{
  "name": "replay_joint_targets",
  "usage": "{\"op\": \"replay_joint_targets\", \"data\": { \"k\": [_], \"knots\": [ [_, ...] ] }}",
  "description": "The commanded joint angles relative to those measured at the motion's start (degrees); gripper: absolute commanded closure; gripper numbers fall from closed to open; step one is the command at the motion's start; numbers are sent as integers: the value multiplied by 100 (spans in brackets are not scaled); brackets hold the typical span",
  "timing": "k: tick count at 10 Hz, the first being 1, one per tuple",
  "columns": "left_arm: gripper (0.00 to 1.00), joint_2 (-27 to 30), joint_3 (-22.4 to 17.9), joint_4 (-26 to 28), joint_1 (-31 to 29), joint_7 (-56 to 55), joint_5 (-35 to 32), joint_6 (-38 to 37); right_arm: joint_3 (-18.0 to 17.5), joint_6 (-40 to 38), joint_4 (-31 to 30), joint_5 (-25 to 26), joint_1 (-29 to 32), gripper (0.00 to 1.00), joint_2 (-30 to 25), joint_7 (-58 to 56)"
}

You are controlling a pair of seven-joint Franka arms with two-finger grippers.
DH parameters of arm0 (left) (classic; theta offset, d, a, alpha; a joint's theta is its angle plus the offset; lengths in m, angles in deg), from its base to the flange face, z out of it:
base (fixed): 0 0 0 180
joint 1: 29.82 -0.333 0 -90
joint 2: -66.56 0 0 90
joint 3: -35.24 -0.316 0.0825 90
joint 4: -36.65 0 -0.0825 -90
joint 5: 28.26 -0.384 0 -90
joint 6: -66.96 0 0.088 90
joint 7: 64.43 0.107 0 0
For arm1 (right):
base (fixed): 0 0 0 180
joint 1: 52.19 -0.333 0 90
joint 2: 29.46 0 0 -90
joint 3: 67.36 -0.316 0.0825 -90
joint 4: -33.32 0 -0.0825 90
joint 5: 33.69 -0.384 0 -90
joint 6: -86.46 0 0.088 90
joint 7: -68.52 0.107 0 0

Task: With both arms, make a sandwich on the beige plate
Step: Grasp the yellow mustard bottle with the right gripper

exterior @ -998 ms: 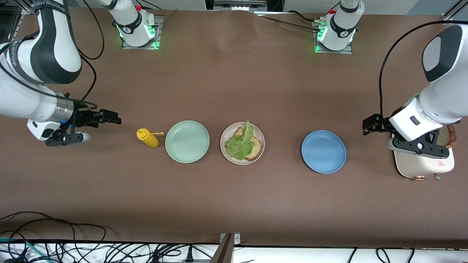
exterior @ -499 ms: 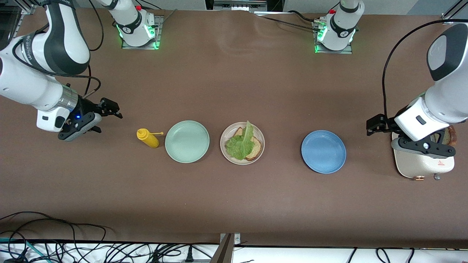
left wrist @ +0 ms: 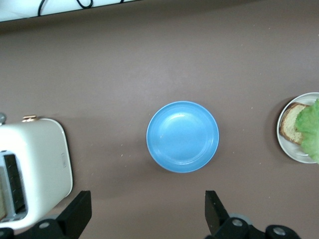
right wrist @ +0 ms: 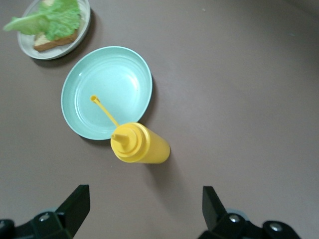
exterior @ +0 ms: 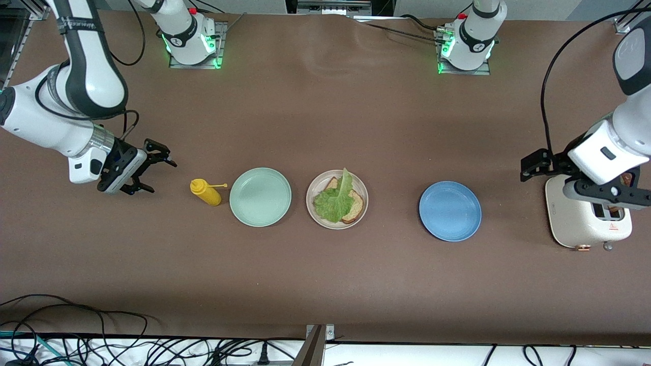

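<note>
The beige plate (exterior: 311, 195) sits mid-table with one slice of brown bread (exterior: 356, 203) and a green lettuce leaf (exterior: 333, 202) on top. It also shows in the left wrist view (left wrist: 286, 144) and the right wrist view (right wrist: 50, 54). A second brown slice (exterior: 626, 179) stands in the white toaster (exterior: 580, 223), mostly hidden by the left hand. My left gripper (exterior: 534, 165) is open and empty over the table beside the toaster, and shows in the left wrist view (left wrist: 147, 206). My right gripper (exterior: 155, 170) is open and empty near the yellow squeeze bottle (exterior: 205, 192), and shows in the right wrist view (right wrist: 145, 199).
A mint-green plate (exterior: 260, 196) lies between the bottle and the beige plate. A blue plate (exterior: 450, 211) lies between the beige plate and the toaster. Both hold nothing. Cables run along the table edge nearest the front camera.
My right gripper has turned and moved closer to the yellow bottle. My left hand has drawn back toward the left arm's end of the table, uncovering more of the toaster.
</note>
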Motion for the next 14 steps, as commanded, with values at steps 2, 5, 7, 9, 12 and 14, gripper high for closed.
{"op": "replay_joint_targets", "data": {
  "k": [2,5,7,9,12,14],
  "knots": [
    [0,1181,-448,1533,525,128,96,744,-46,91,-40,-1115,96,0,512,-1629],
    [0,1130,-431,1484,464,119,123,704,-46,64,-22,-2258,105,0,1118,-2949],
    [0,1130,-431,1475,473,119,131,704,-46,64,-31,-2411,87,0,1269,-3206],
    [0,1078,-431,1423,464,128,131,704,-55,64,-22,-2567,70,0,1366,-3365],
    [0,1016,-431,1317,473,119,132,704,-168,64,13,-2981,26,0,1638,-3768],
    [0,1016,-431,1317,473,110,140,704,-196,73,39,-3183,17,0,1805,-3901]
  ]
}}
